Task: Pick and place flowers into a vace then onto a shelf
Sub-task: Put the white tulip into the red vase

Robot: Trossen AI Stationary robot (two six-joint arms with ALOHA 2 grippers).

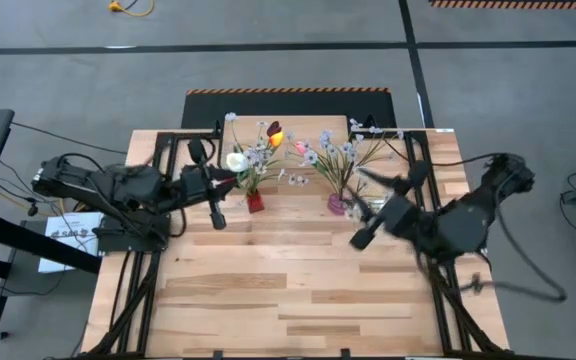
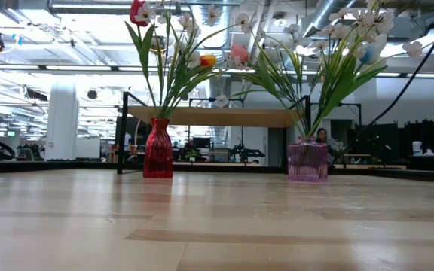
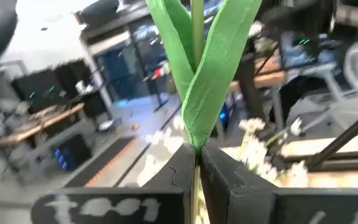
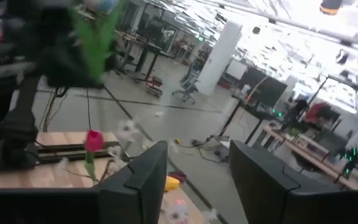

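Left claw (image 3: 196, 163) clenched on green flower stem (image 3: 194, 81), stem running lengthwise out between fingers. In high view left claw (image 1: 218, 203) sits just left of red vase (image 1: 255, 201); vase lies to its right, near. Pink vase (image 1: 337, 204) mid-bench. Right claw (image 1: 360, 228) released, empty, just right of pink vase. Shelf (image 2: 209, 116) behind both vases. Left arm nearer red vase.

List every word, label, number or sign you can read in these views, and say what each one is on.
None can be read.
Paper sheet beside the table's left edge, high view: dark print, too small to read.
Left end effector, left wrist view: pale marks on its body, too blurred to read.
Striped hazard tape on the floor behind the table: stripes only, no words.
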